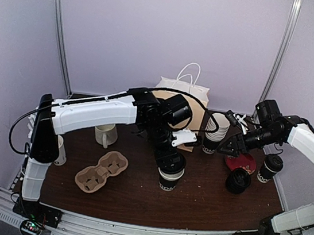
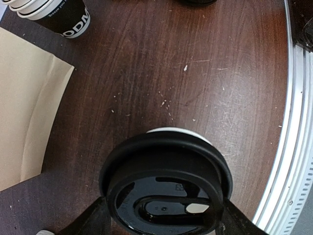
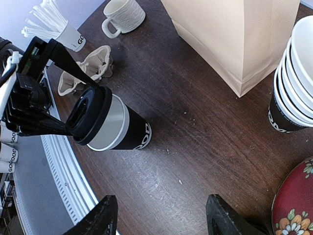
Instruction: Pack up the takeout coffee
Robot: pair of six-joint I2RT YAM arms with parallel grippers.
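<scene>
A black paper cup with white lettering stands at the table's middle; it also shows in the right wrist view. My left gripper is shut on a black plastic lid and holds it just over the cup's mouth. The cup's white inside shows under the lid. A second black cup with its lid on stands at the right. My right gripper is open and empty above bare table, to the right of the first cup. In the top view it hangs near the red plate.
A brown paper bag stands at the back. A stack of black cups is beside it. A pulp cup carrier, a white mug and a white cup of sticks are at the left. A red plate and a black round object are at the right.
</scene>
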